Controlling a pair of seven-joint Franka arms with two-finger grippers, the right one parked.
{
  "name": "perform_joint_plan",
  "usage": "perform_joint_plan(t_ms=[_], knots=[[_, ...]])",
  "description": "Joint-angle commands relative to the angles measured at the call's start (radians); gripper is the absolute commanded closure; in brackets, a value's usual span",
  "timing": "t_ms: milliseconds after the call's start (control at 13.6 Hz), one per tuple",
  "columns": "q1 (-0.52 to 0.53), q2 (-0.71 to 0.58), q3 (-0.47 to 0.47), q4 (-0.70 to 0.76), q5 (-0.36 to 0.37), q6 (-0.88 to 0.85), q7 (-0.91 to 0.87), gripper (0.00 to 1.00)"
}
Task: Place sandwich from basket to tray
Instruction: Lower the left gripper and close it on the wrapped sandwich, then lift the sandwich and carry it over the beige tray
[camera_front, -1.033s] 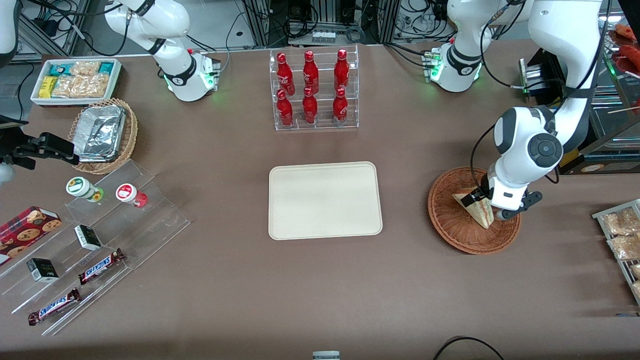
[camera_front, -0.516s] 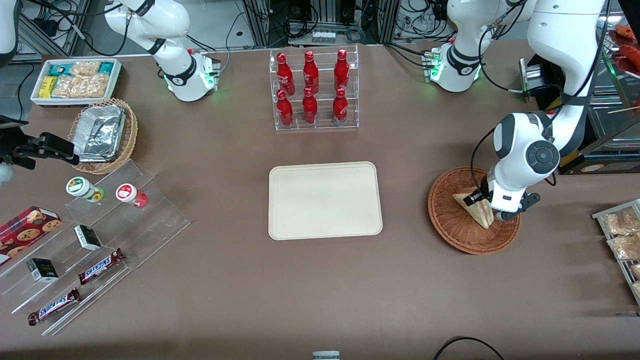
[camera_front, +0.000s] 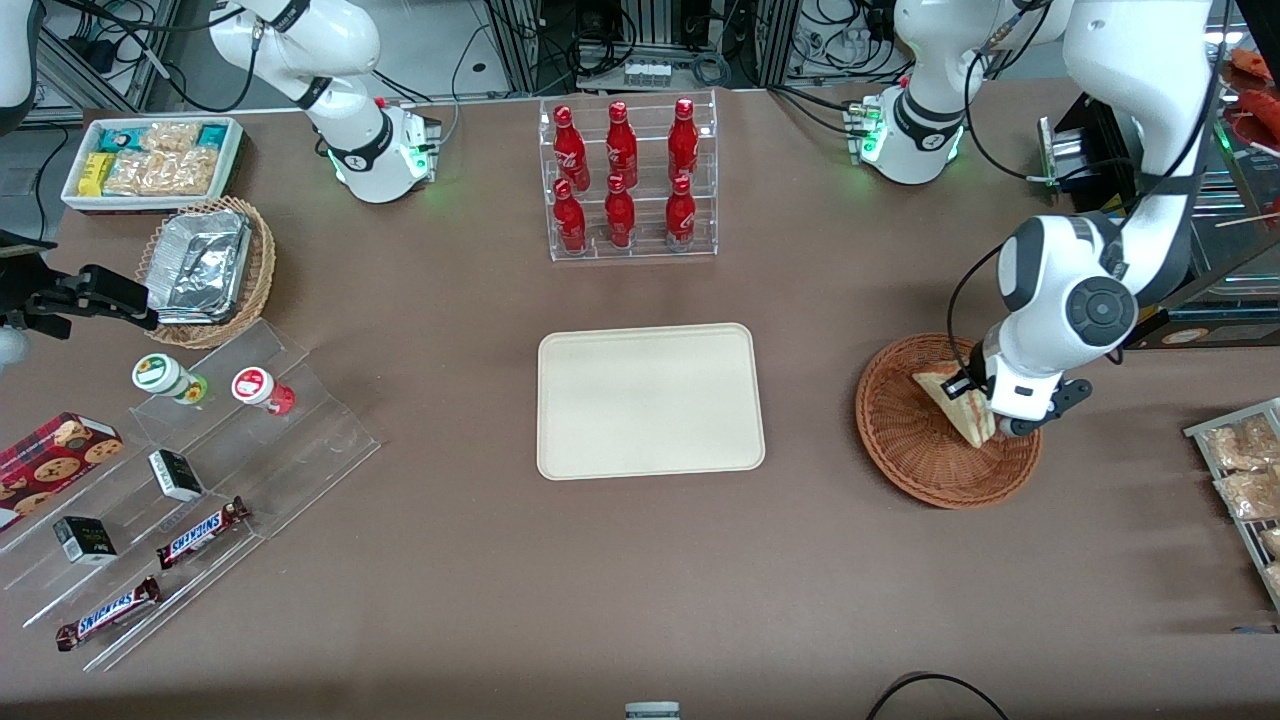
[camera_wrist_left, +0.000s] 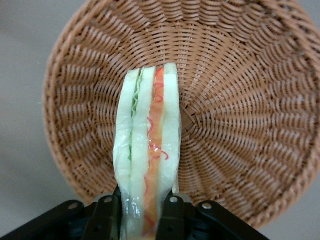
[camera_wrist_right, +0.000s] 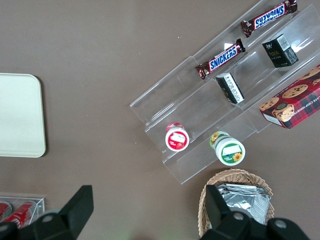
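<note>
The sandwich (camera_front: 958, 402), a tan bread wedge with green and orange-red layers (camera_wrist_left: 147, 165), stands in the reddish-brown wicker basket (camera_front: 905, 440) at the working arm's end of the table. My left gripper (camera_front: 985, 410) is closing on it, one black finger (camera_wrist_left: 105, 215) at each bread face, with the basket floor (camera_wrist_left: 240, 115) underneath. The cream tray (camera_front: 650, 400) lies flat at the table's middle with nothing on it; its corner (camera_wrist_right: 20, 115) shows in the right wrist view.
A clear rack of red bottles (camera_front: 625, 180) stands farther from the camera than the tray. Clear tiered shelves with candy bars and jars (camera_front: 190, 480), a foil-filled tan basket (camera_front: 205, 270) and a white snack bin (camera_front: 150, 160) sit toward the parked arm's end. Bagged snacks (camera_front: 1240, 470) lie beside the basket.
The gripper has begun to close on the sandwich, and the wedge is still on the basket floor. The tray has not moved.
</note>
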Motion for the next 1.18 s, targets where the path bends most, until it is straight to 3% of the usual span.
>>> perform_joint_plan(t_ms=[0,516,885,1107], knots=[[-0.023,-0.010,-0.011,0.122,0.018,-0.140,0.002,1.00],[-0.257,0.077,-0.021,0.274,-0.002,-0.156,0.044,1.00],[-0.464,0.230,-0.021,0.430,-0.088,-0.154,-0.030,1.00],[-0.573,0.365,-0.021,0.579,-0.086,-0.153,-0.091,1.00]])
